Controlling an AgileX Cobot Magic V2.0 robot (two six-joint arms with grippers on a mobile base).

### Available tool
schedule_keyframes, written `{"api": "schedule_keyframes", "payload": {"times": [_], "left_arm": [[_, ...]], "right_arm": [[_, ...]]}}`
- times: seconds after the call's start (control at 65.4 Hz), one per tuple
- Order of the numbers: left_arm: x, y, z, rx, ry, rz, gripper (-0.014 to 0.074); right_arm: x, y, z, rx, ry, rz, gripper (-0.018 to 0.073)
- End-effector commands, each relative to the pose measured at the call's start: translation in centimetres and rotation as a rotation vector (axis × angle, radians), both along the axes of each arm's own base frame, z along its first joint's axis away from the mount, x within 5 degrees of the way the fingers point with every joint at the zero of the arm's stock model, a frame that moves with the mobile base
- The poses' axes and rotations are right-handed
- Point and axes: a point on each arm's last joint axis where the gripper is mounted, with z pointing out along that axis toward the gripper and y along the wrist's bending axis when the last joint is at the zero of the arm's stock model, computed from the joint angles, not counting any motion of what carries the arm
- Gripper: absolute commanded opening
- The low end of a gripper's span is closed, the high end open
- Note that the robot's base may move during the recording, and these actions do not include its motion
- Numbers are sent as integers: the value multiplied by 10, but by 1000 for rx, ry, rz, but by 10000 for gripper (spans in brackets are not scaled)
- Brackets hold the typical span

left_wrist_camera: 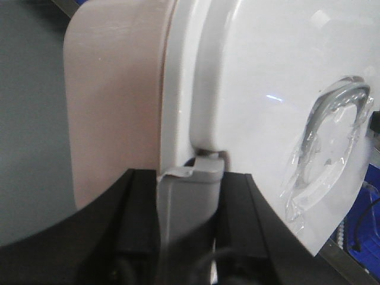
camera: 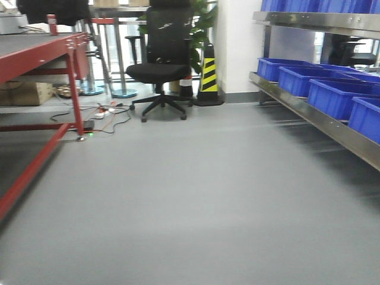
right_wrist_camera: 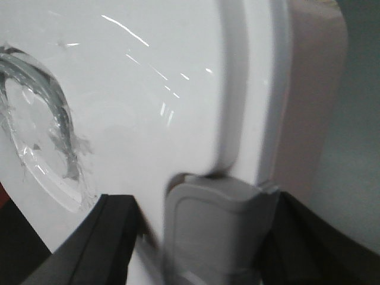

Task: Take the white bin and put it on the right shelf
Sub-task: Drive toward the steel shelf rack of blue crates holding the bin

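Note:
The white bin fills both wrist views, with its white lid (left_wrist_camera: 267,77), its pale pinkish body (left_wrist_camera: 113,101) and the recessed handle (left_wrist_camera: 332,136) under clear film. My left gripper (left_wrist_camera: 190,178) is shut on the grey latch (left_wrist_camera: 190,202) at one end of the bin. My right gripper (right_wrist_camera: 205,205) holds the grey latch (right_wrist_camera: 217,231) at the other end, where the lid (right_wrist_camera: 148,89) and body (right_wrist_camera: 312,89) also show. This view is blurred. The right shelf (camera: 314,122), with its steel front rail, runs along the right of the front view. The bin and grippers are out of that view.
Several blue bins (camera: 332,95) sit on the right shelf, under an upper shelf (camera: 320,24). A red-framed table (camera: 35,53) stands at left. A black office chair (camera: 160,65), a striped cone (camera: 208,77) and floor cables (camera: 110,113) are ahead. Grey floor lies between.

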Motion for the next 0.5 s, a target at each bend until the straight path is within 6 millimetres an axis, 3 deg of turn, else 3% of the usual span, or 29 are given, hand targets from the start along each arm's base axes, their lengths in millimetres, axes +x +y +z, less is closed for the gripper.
{"api": "schedule_keyframes", "payload": {"times": [0.0,0.489], "left_arm": [[-45,-28,22,-89,8,-304,-126],[-45,-28,22,-89,8,-304,-126]], "right_arm": [[-45,37,41,243,-72,324,72],[-45,37,41,243,-73,323,72]]}}
